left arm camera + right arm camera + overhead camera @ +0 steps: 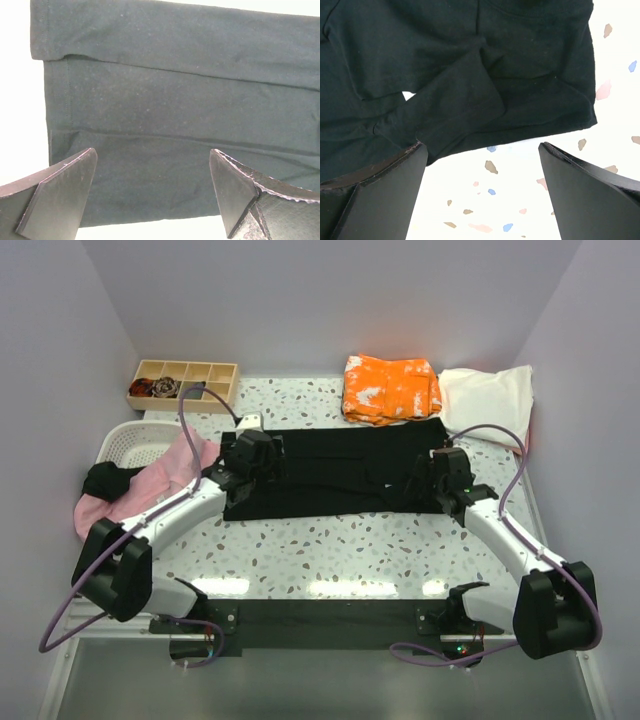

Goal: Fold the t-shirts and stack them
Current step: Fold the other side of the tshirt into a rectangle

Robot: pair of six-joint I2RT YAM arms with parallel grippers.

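Left gripper [152, 152] and right gripper [482, 145] hover, jaws apart, over the black t-shirt [340, 475].
I have one at each end of it, spread flat on the table [330, 540], probably to fold it evenly.

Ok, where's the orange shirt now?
Top view: the orange shirt lies folded at the back, right of centre, left of the cream shirt, behind the black shirt.

Right gripper [481, 150] spread wide, dark fingers [380, 195] framing the bottom corners over the white speckled stone-pattern table [520, 200]. Above, the large black cloth t-shirt [530, 65] lies rumpled, sleeve flap [455, 95] folded across its near edge.
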